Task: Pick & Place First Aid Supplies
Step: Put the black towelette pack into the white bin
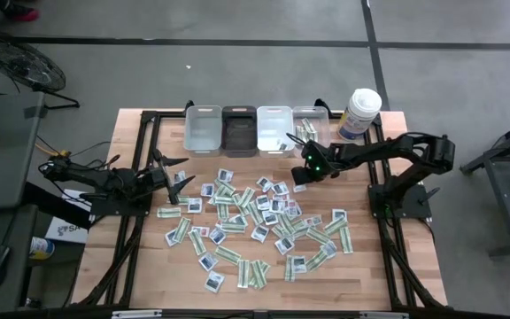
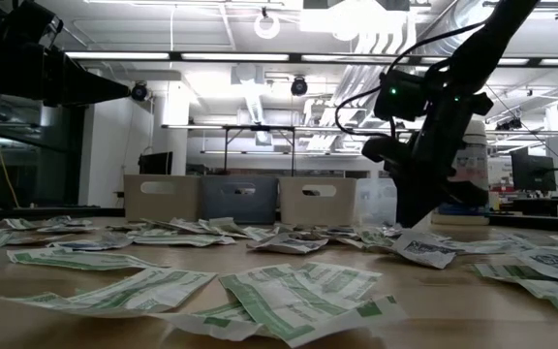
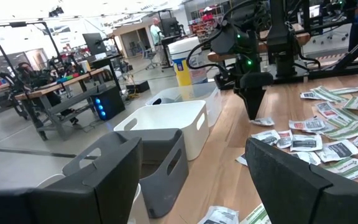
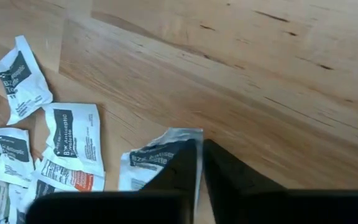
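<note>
Left gripper (image 1: 181, 175): you see it at the left edge of the packet heap, well left of the clear bin at the end of the row; fingers spread wide with nothing between them; in its own wrist view the two dark fingers (image 3: 291, 180) stand far apart.
Packet heap (image 1: 255, 221): your first aid supplies lie scattered flat over the middle of the wooden table (image 1: 131, 266), in front of the bin row; narrow green-and-white strips mixed with squarish white packets bearing dark-blue marks.
Bin row (image 1: 255, 129): four small bins side by side along the table's far edge, behind the heap; clear bin (image 1: 204, 128), dark bin (image 1: 239, 129), white bin (image 1: 274, 129), then a clear bin (image 1: 309, 124) that holds a few packets.
Right gripper (image 1: 297, 179): you find it lowered at the heap's far right corner, just in front of the rightmost bin; jaws brought together, with almost no gap between the fingers (image 4: 225, 177) in its wrist view; the tips pinch the edge of one squarish white packet (image 4: 146, 163), which lies on the bare wood.
Neighbouring packets (image 4: 73, 140): several more white packets lie just beside the pinched one, toward the heap.
Canister (image 1: 359, 112): tall, white, blue-labelled; upright just right of the bin row.
</note>
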`<state>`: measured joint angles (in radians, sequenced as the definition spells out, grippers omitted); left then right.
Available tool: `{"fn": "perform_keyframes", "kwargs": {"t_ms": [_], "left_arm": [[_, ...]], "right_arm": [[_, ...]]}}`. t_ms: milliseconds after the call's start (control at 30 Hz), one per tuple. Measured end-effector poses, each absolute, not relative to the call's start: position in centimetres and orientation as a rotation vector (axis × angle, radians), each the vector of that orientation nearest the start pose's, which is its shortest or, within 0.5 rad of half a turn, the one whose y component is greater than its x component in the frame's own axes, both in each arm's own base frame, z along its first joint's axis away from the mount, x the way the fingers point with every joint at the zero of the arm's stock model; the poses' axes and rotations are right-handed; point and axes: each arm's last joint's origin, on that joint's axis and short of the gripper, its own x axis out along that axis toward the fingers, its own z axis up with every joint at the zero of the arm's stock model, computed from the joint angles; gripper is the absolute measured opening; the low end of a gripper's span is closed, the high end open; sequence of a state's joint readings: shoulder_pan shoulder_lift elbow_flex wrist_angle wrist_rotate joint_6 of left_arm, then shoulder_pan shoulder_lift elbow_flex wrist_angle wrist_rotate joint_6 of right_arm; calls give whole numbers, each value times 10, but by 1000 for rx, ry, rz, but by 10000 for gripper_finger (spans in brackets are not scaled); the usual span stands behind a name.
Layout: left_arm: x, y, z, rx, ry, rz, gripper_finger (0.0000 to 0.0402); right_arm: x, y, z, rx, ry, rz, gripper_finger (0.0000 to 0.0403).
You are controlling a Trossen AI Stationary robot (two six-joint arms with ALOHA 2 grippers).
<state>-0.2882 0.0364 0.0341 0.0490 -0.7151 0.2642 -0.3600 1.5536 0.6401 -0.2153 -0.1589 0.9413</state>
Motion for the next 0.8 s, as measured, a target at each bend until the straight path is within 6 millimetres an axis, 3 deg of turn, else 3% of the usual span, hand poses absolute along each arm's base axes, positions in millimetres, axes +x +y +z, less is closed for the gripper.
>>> {"fn": "perform_keyframes", "kwargs": {"t_ms": [367, 800], "left_arm": [[92, -8, 177, 237, 15, 430, 280], [92, -8, 177, 237, 15, 429, 280]], "right_arm": [[239, -85, 124, 1127, 937, -693, 1], [237, -82, 151, 1144, 823, -635, 0]]}}
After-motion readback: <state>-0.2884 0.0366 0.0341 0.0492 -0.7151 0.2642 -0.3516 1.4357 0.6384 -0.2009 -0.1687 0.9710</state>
